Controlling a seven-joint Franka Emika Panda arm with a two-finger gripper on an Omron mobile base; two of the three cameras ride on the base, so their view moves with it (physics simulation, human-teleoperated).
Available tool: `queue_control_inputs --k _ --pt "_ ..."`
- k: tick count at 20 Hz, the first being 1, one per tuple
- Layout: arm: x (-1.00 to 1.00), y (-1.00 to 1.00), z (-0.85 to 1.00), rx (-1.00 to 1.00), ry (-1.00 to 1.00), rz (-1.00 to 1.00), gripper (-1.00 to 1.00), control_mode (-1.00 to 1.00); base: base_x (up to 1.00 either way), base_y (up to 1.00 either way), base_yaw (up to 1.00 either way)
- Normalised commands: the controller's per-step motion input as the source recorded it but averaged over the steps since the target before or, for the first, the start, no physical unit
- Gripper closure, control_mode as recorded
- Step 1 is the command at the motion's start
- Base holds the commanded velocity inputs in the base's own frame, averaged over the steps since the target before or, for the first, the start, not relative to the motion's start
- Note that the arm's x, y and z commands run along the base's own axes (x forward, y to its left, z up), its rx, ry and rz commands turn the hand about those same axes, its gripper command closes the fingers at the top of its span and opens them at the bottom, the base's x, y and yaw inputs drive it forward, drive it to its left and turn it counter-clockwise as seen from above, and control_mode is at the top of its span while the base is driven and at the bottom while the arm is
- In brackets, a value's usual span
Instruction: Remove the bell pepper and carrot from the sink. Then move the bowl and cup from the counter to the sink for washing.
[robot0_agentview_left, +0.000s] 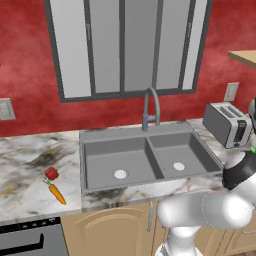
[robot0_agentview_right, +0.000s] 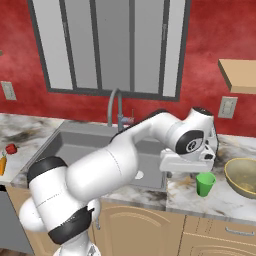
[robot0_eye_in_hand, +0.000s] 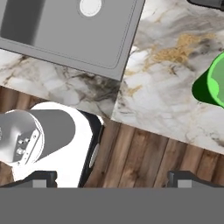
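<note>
In the left base view, the sink (robot0_agentview_left: 150, 157) sits in the middle of the counter (robot0_agentview_left: 25, 165). Both of its tubs have nothing in them but their round white drains. The bell pepper (robot0_agentview_left: 51, 173) lies on the counter to the left of the sink. The carrot (robot0_agentview_left: 56, 193) lies just beside it, a bit nearer, with its green top pointing at the pepper. A toaster (robot0_agentview_left: 227, 124) stands on the counter to the right of the sink, far back by the red wall. The tall tap (robot0_agentview_left: 151, 107) bends over the sink from behind.

In the right base view, the white arm bends across the sink and its hand hangs over the counter on the right. The cup (robot0_agentview_right: 205, 184) stands upright on the counter just below and beside the hand. The bowl (robot0_agentview_right: 244, 176) sits to the right of the cup, close to it. The pepper and carrot show small at the far left edge.

In the hand view, the gripper (robot0_eye_in_hand: 113, 178) has its two dark tips spread as wide as they go, with nothing between them. The green cup peeks in at the right edge, on the marble. A corner of the sink is at the top left.
</note>
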Motion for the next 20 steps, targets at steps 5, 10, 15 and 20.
queue_control_inputs --k 5,10,15,20 --pt "0.20 -0.15 -0.16 -0.01 0.00 0.00 -1.00 -1.00 0.00 0.00 0.00" --pt "0.14 -0.16 -0.15 -0.01 0.00 0.00 -1.00 -1.00 0.00 0.00 0.00" --pt "0.06 -0.12 -0.16 0.00 0.00 0.00 -1.00 -1.00 0.00 0.00 0.00" --pt "0.13 -0.10 -0.15 0.00 0.00 0.00 -1.00 -1.00 0.00 0.00 0.00"
